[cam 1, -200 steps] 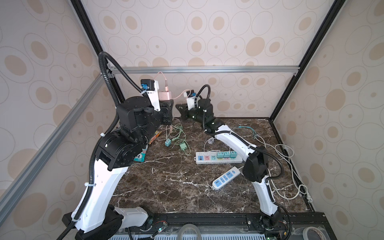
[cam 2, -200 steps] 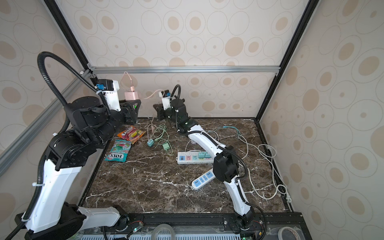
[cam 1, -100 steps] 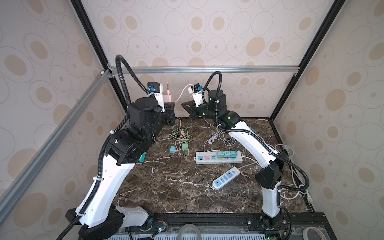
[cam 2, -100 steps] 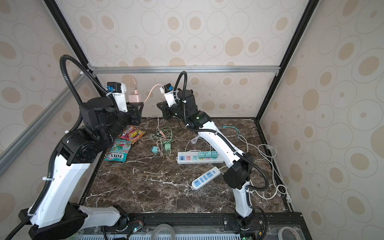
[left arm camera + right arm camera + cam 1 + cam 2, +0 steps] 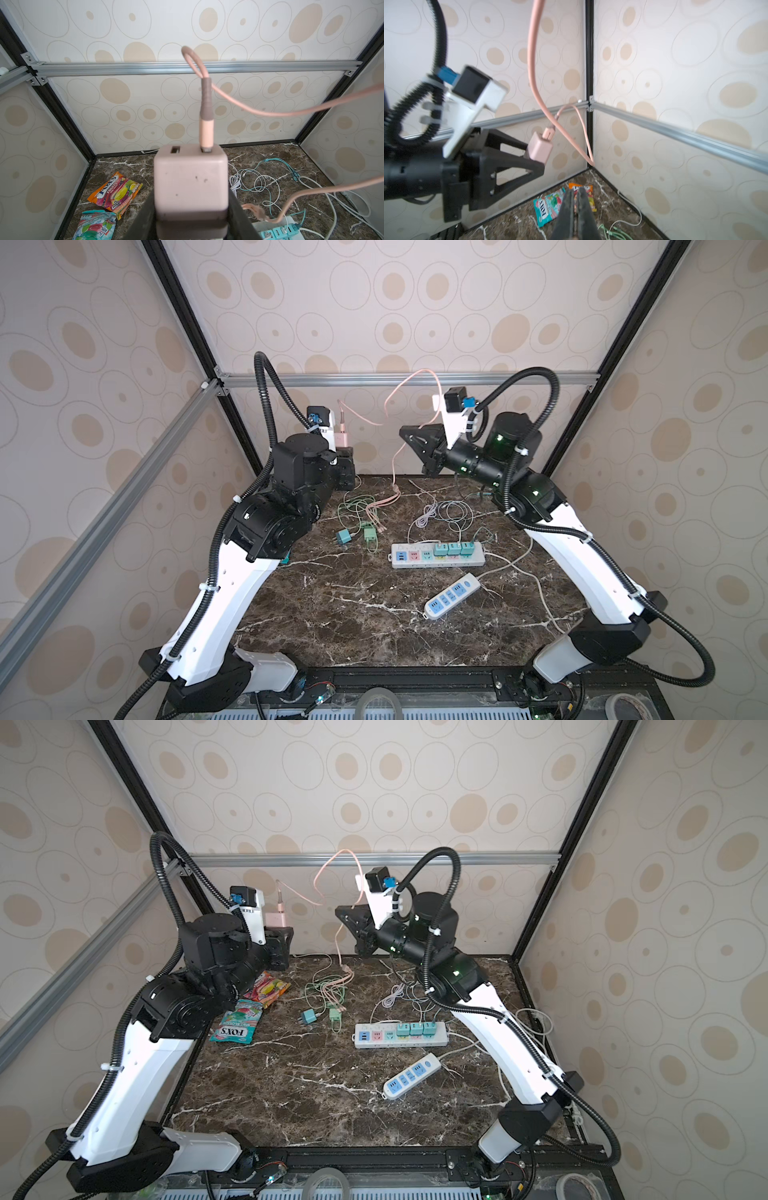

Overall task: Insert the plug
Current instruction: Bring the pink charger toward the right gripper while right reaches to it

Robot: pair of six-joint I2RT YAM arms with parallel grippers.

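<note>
- Left wrist view: my left gripper (image 5: 191, 225) is closed partway, clamping the pink charger (image 5: 190, 182), raised above and back-left of the long power strip (image 5: 438, 563).
- My right gripper (image 5: 576, 199), raised behind that strip, has its fingers pressed together.
- Pink cable (image 5: 206, 97) sits plugged into the charger, trailing to the table behind the strip.

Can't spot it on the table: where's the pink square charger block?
The pink square charger block is clamped in the left tool, raised at back left in both top views.
</note>
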